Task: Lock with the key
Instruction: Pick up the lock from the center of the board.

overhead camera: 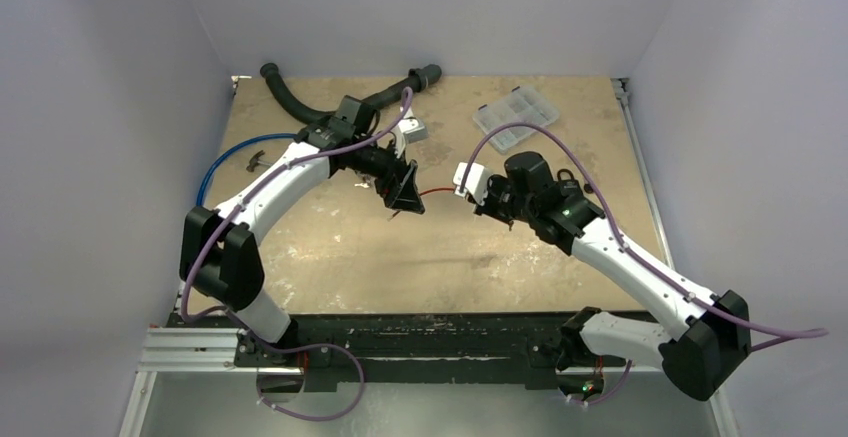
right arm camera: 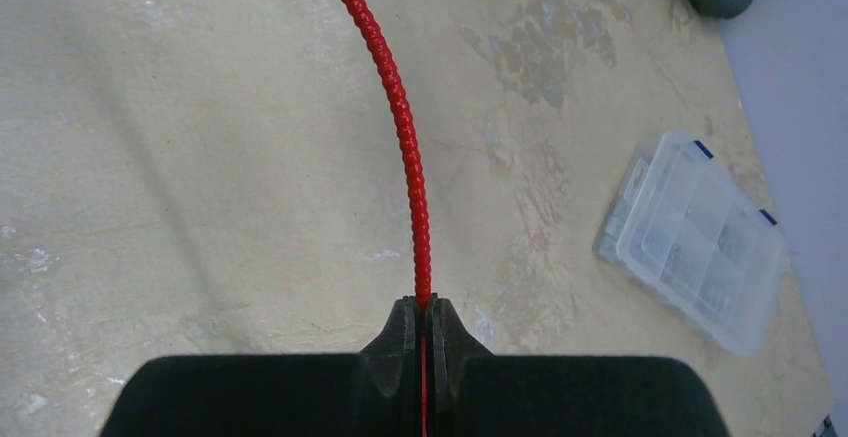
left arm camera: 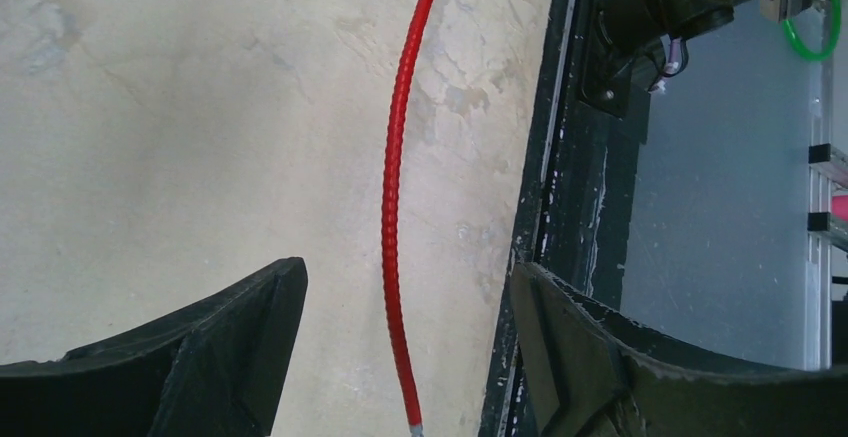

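A thin red cable (overhead camera: 437, 192) of the lock runs between my two grippers above the table. My right gripper (right arm camera: 422, 307) is shut on the cable (right arm camera: 405, 137), which arcs away from its tips; it also shows in the top view (overhead camera: 464, 191). My left gripper (left arm camera: 405, 277) is open, and the cable (left arm camera: 392, 197) hangs between its fingers without touching them, with a silvery end (left arm camera: 415, 424) at the frame's bottom. The left gripper also shows in the top view (overhead camera: 404, 197). The key and the red lock body are out of view.
A clear plastic compartment box (overhead camera: 515, 117) lies at the back right and shows in the right wrist view (right arm camera: 695, 242). A black hose (overhead camera: 300, 107) runs along the back edge. A blue cable (overhead camera: 230, 157) and a small dark tool (overhead camera: 255, 160) lie at the left. The black front rail (left arm camera: 570, 207) borders the table.
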You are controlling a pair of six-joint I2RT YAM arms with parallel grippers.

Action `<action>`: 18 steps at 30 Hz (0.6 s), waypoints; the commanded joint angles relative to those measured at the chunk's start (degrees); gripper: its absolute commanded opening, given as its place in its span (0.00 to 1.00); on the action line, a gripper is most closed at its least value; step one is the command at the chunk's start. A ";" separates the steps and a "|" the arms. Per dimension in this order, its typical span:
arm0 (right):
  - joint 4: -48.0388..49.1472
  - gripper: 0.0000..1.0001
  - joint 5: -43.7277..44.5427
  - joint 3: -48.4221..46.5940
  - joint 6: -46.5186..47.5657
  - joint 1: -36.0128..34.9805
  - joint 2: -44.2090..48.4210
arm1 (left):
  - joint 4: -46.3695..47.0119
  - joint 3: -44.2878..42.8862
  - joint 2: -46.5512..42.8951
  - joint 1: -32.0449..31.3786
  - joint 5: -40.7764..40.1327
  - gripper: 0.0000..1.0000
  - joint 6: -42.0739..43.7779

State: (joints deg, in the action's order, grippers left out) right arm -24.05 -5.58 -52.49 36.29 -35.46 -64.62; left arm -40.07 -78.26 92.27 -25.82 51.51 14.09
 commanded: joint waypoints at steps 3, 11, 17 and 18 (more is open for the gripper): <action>3.23 0.00 -1.18 -1.98 3.91 -2.58 2.73 | -0.68 -1.79 1.03 -3.15 1.57 0.73 2.05; 3.77 0.00 -0.97 -1.91 4.86 -3.75 3.30 | 1.97 -2.22 1.39 -3.88 0.00 0.19 -0.08; 3.94 0.27 -4.68 -1.86 -2.97 -3.61 4.23 | 3.34 -1.47 -1.61 -3.73 -2.94 0.00 1.03; 3.83 0.37 -5.06 -1.71 -4.32 -3.56 4.55 | 3.30 -1.36 -2.19 -3.32 -3.14 0.00 1.56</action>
State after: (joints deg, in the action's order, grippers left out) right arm -23.11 -7.01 -52.49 38.11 -38.98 -62.94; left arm -39.46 -78.46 93.73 -29.65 49.63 14.11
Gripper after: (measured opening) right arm 0.222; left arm 0.078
